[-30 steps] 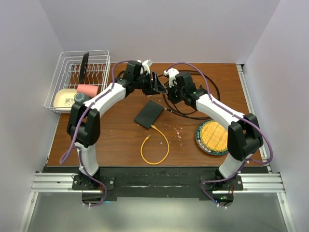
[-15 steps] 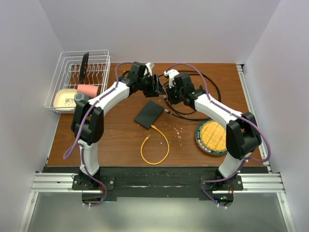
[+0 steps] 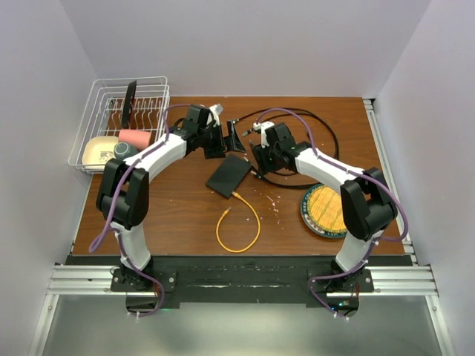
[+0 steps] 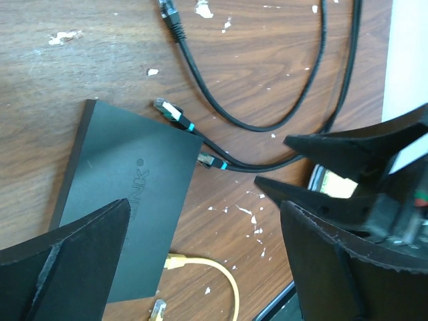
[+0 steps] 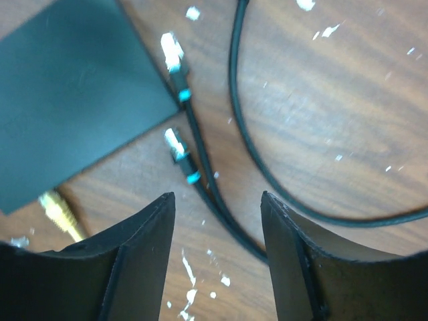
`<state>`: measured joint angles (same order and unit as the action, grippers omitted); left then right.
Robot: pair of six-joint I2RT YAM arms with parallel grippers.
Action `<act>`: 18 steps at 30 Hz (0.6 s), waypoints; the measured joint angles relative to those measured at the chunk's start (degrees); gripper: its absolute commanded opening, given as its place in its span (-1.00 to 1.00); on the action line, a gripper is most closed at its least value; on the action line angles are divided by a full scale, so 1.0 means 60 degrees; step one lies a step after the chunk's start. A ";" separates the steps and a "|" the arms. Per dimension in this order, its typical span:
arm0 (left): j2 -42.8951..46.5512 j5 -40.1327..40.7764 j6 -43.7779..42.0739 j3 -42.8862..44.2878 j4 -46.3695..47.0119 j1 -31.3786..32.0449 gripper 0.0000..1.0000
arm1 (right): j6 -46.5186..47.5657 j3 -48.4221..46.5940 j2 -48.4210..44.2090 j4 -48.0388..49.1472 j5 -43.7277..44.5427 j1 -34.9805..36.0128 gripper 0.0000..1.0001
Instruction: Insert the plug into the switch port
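Seen from above, a brown wood-grain table point(image 3: 171, 215) flecked with white chips sits boxed in by pale walls point(image 3: 245, 44), with a metal rail point(image 3: 245, 278) running along its near edge. At the back left corner we see a white wire rack point(image 3: 100, 111) holding a few items. On the right, near the front, lies a round yellow-and-dark plate point(image 3: 306, 211).

The switch point(image 3: 228, 176) lies flat near the middle of the table, turned at an angle. A first plug point(image 4: 167, 110), clear-tipped with a cyan band, rests on the wood at the switch's corner. A second plug point(image 4: 207, 160) lies just beside the same edge. Neither sits in a port. Their black cable point(image 3: 319, 130) loops across the back right of the table. A yellow cable point(image 3: 237, 226) curls in front of the switch, one end close to its near edge.

Both arms reach in from either side. The left gripper point(image 3: 231, 136) hangs above the wood behind the switch, its jaws spread wide and gripping nothing. The right gripper point(image 5: 217, 197) hangs over the two plugs. Its jaws are parted well wider than the cable below, and we see nothing in its grasp.
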<state>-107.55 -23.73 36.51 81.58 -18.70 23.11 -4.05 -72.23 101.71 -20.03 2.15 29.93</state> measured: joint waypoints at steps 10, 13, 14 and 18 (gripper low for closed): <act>0.0178 -0.0171 -0.0055 -0.0357 0.0324 -0.0011 0.94 | 0.0022 0.0525 -0.0124 0.0055 -0.0280 0.0849 0.08; 0.0251 -0.0186 -0.0066 -0.0521 0.0313 -0.0022 0.93 | 0.0036 0.0474 0.0219 0.0066 -0.0270 0.0947 0.05; 0.0288 -0.0186 -0.0084 -0.0586 0.0317 -0.0025 0.93 | 0.0040 0.0463 0.0364 0.0062 -0.0233 0.0943 0.04; 0.0433 -0.0226 -0.0131 -0.0772 0.0321 -0.0036 0.90 | 0.0066 0.0426 0.0816 0.0051 0.0033 0.0925 0.01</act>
<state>-104.95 -25.08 35.73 76.95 -16.78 22.90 -3.66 -69.67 106.61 -19.73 2.35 35.48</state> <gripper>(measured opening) 0.963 0.516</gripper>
